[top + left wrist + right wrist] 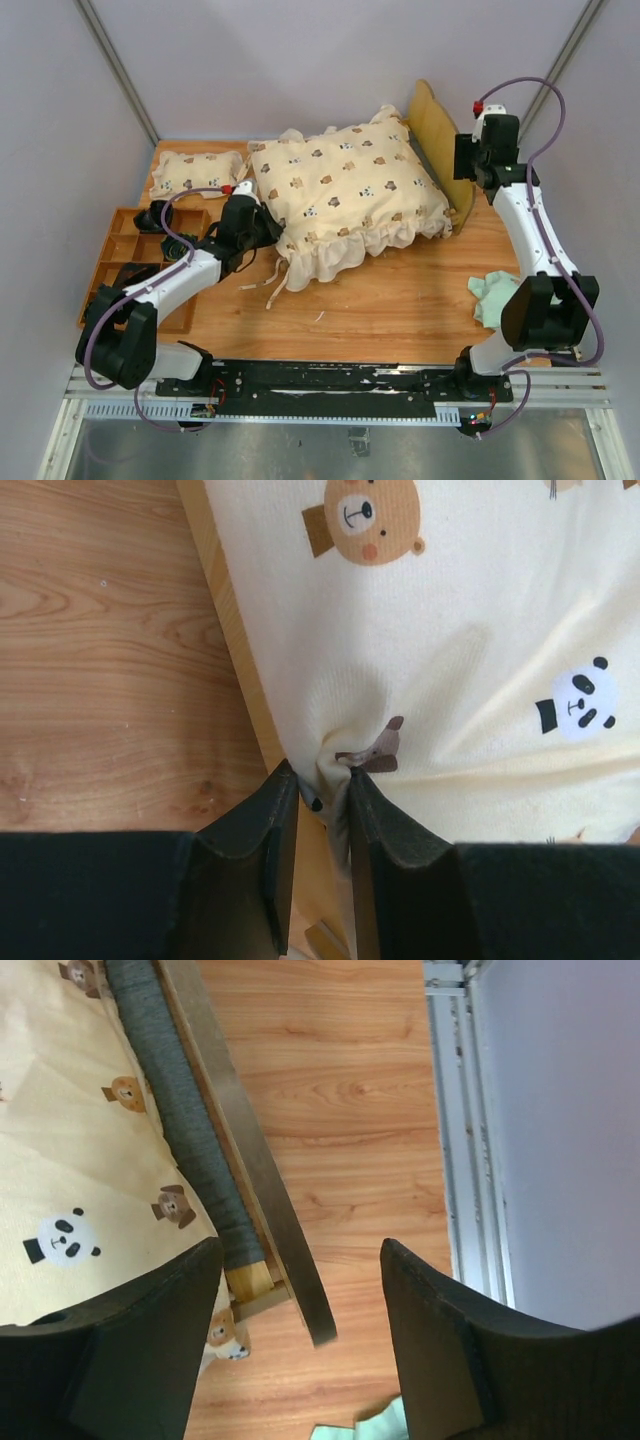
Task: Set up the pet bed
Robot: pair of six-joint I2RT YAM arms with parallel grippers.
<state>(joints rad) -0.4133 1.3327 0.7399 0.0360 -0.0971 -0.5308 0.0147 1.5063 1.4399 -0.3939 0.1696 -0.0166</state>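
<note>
The pet bed stands at the back middle of the table, its wavy headboard (437,130) rising on the right. A cream bear-print quilt (340,190) covers most of it. My left gripper (268,228) is at the quilt's left edge. In the left wrist view this gripper (322,790) is shut on a pinched fold of the quilt (450,630), just over the bed's light-wood side rail (235,650). My right gripper (300,1250) hangs open above the headboard's end (250,1130), with the grey base (170,1090) beside it and nothing between its fingers.
A small matching pillow (198,170) lies at the back left. A wooden compartment tray (120,255) sits at the left, under the left arm. A pale green cloth (495,295) lies at the right front. Loose quilt ties (270,285) trail onto the table.
</note>
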